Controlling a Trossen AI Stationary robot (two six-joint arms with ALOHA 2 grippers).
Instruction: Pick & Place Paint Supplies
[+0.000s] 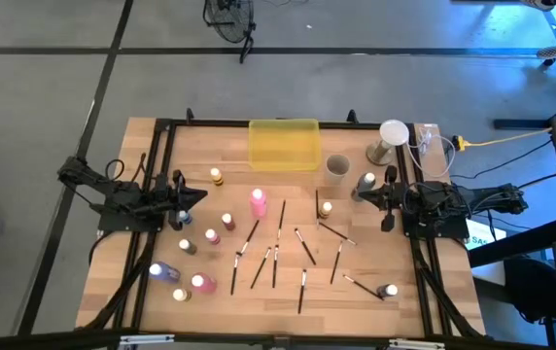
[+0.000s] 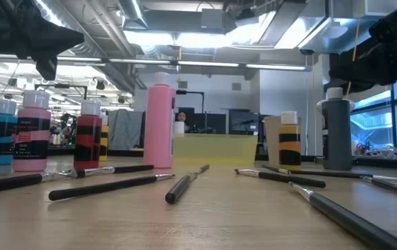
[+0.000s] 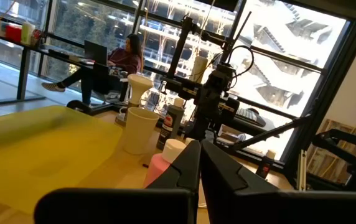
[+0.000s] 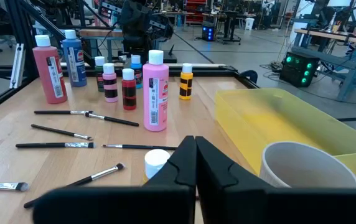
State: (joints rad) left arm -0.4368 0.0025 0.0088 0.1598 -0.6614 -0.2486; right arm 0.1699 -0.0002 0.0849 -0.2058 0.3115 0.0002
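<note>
Paint bottles stand on the wooden table: a tall pink one [image 1: 257,201] [image 4: 155,93] near the middle, a cluster of red, blue and pink ones [image 1: 186,262] [image 4: 72,62] at the near left, and a grey one [image 1: 367,183] [image 2: 336,132] at the right. Thin dark paintbrushes [image 1: 278,255] [image 2: 108,186] [image 4: 63,112] lie scattered flat across the middle. My left gripper [image 1: 198,197] [image 3: 198,158] hovers shut at the table's left side, pointing toward the middle. My right gripper [image 1: 358,193] [image 4: 195,155] hovers shut at the right side, beside the grey bottle. Neither holds anything.
A translucent yellow tray [image 1: 283,144] [image 4: 290,124] sits at the far middle, with a grey-beige cup [image 1: 336,167] [image 3: 139,129] to its right. A white-topped stand [image 1: 392,136] is at the far right corner. Black frame rails [image 1: 161,156] border the table. A person [image 3: 119,62] sits beyond it.
</note>
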